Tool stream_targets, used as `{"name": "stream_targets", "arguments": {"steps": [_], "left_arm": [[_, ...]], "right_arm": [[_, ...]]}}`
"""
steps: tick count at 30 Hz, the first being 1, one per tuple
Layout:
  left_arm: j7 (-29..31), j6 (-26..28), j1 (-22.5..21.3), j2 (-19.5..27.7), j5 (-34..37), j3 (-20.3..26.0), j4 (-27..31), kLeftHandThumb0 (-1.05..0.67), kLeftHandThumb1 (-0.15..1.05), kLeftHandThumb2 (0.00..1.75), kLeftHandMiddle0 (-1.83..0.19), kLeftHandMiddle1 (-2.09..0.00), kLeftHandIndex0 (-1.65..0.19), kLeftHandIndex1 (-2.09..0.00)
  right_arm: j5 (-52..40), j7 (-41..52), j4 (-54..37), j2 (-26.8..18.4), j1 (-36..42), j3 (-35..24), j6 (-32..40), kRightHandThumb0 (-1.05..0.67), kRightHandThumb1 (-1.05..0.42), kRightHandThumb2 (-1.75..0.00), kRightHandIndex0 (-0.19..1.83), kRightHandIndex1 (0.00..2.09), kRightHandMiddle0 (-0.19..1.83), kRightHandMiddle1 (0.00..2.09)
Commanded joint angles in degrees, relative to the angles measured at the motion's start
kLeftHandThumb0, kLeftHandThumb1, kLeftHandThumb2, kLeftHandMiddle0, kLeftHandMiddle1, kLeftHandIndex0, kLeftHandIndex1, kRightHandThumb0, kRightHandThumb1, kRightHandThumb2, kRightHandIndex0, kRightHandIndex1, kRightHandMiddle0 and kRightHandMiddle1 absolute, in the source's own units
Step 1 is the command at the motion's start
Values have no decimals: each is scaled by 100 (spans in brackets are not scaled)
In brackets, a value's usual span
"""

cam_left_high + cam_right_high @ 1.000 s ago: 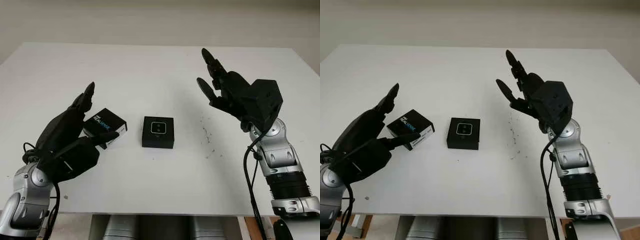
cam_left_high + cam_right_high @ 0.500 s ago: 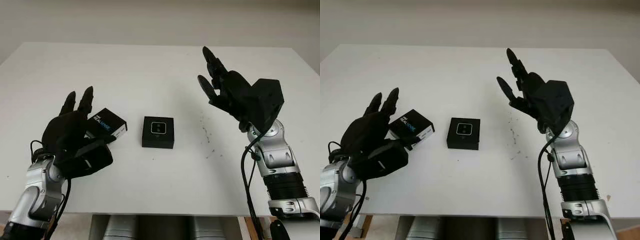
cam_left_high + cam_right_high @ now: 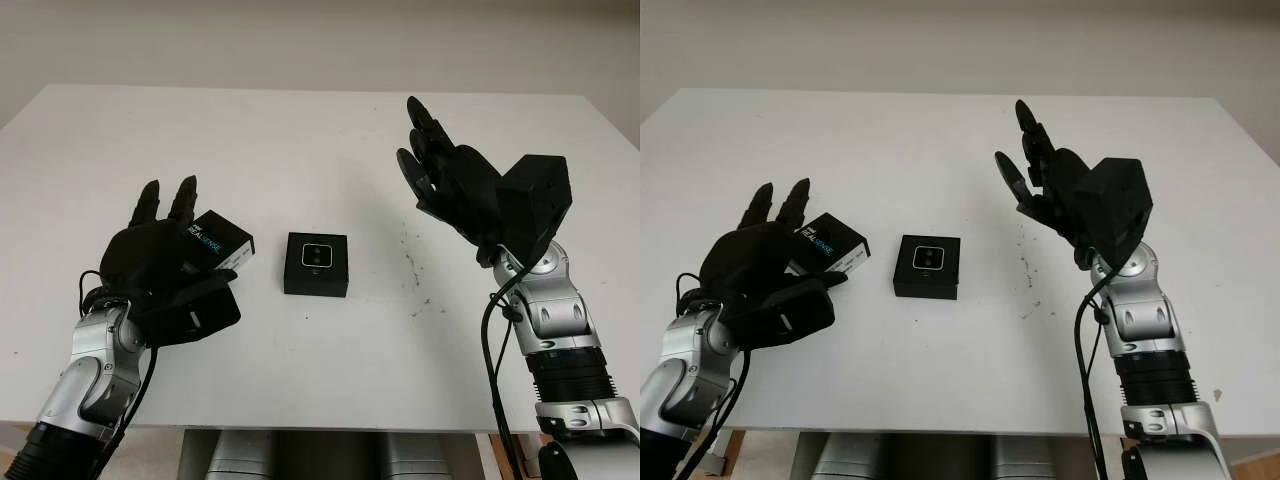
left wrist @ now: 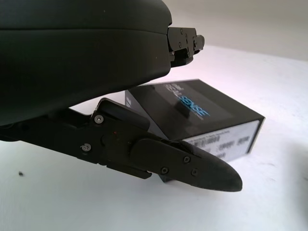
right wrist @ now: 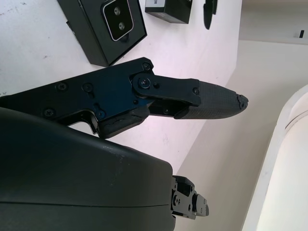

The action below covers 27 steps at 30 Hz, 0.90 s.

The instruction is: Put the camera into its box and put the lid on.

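Observation:
A black square box (image 3: 316, 265) lies in the middle of the white table (image 3: 300, 150), with the camera (image 3: 316, 255) set in it, lens side up. To its left lies the black lid (image 3: 225, 243), printed "RealSense", tilted on the table. My left hand (image 3: 190, 240) is open and reaches around the lid's near left end; in the left wrist view the thumb (image 4: 192, 168) sits just in front of the lid (image 4: 192, 110) and the fingers hang above it. My right hand (image 3: 420, 150) is open, held up over the table to the right of the box.
A few small dark specks (image 3: 412, 265) mark the table right of the box. The table's far half and its right side are bare white surface. Its front edge runs just behind my forearms.
My left hand has turned a little and moved down and in toward the lid's left end. The right hand has barely moved. Box and lid stay put.

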<state>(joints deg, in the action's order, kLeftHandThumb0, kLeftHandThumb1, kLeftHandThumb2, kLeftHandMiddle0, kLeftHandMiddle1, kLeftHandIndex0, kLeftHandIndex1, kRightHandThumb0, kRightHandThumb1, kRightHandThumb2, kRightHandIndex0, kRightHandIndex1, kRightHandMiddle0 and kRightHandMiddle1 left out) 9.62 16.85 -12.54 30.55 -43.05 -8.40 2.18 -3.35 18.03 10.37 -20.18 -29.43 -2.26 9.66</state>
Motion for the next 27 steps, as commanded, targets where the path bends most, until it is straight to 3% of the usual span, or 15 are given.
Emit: {"name": "stream_targets", "arguments": {"steps": [1,10,21,27], "left_arm": [[131,-116,-73,64,206,104,100,-85,104,5,19,0,10,-6],[593,-290,-54,149,1009,314,70,-86,101,5,14,-6,3,-7],[-284,-157,-99,-191,745,182,-281,-50,93,5,-16,-12,-29,-14],[-519,-115,-180,-151,363,-39,-556,-41,93,5,-20,-11,-32,-13]], "right_arm": [[-53,23,-148,16,32,-57,29,-72,-105,-58,-19,0,-19,2],[-32,-13,-171,43,54,-50,-19,-69,-105,-57,-19,0,-18,4],[89,-7,-143,-2,79,-11,-80,-69,-105,-55,-18,1,-15,6],[61,19,-228,25,126,-39,-45,-67,-105,-55,-17,3,-14,6]]}}
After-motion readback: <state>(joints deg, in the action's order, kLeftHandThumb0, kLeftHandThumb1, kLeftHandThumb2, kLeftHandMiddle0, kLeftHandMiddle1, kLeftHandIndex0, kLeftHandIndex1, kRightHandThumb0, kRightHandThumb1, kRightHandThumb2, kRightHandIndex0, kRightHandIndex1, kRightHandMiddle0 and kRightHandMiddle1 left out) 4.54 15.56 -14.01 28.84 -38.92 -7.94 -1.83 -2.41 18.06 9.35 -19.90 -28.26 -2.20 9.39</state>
